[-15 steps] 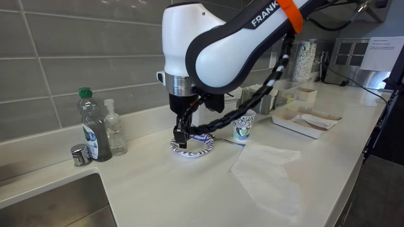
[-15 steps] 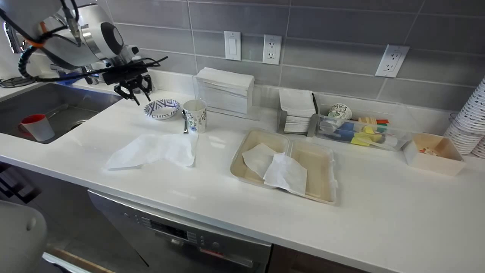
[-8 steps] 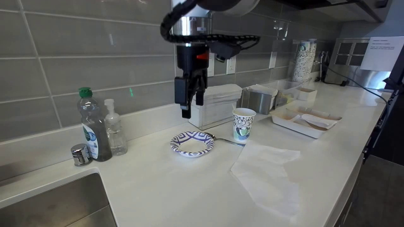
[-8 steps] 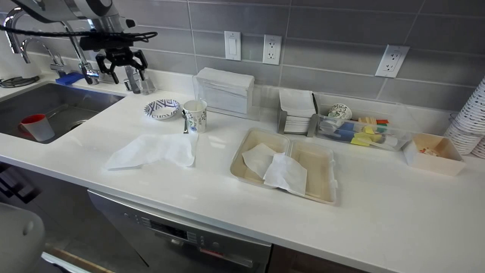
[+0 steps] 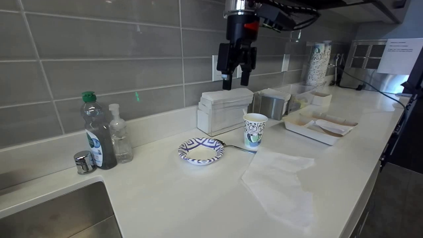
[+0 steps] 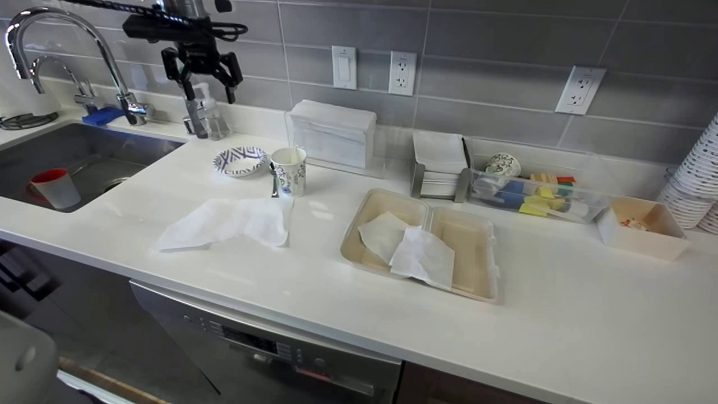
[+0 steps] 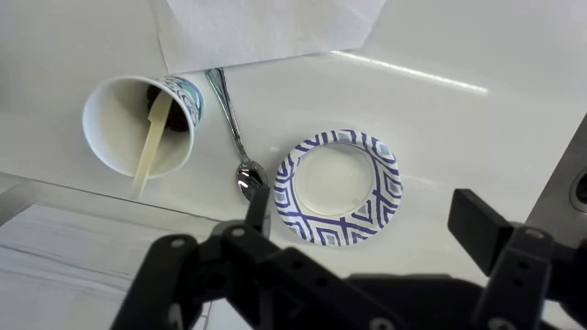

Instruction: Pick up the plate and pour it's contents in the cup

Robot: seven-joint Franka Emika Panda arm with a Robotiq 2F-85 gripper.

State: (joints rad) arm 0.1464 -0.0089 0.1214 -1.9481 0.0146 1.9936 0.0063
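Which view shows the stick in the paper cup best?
The wrist view: it looks down into the cup, showing most of the pale stick, from the dark bits inside to the end jutting out. In both exterior views only its upper end shows, small; the cup itself hides the rest.

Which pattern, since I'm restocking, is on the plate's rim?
Plate's rim: nested blue diamonds and stripes on white; clearest in the wrist view.

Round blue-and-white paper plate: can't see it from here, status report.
Black gripper open, empty, aloft. Plate on white counter, looks empty. White green-printed paper cup holds dark bits. Shiny metal spoon beside plate, possible snag.
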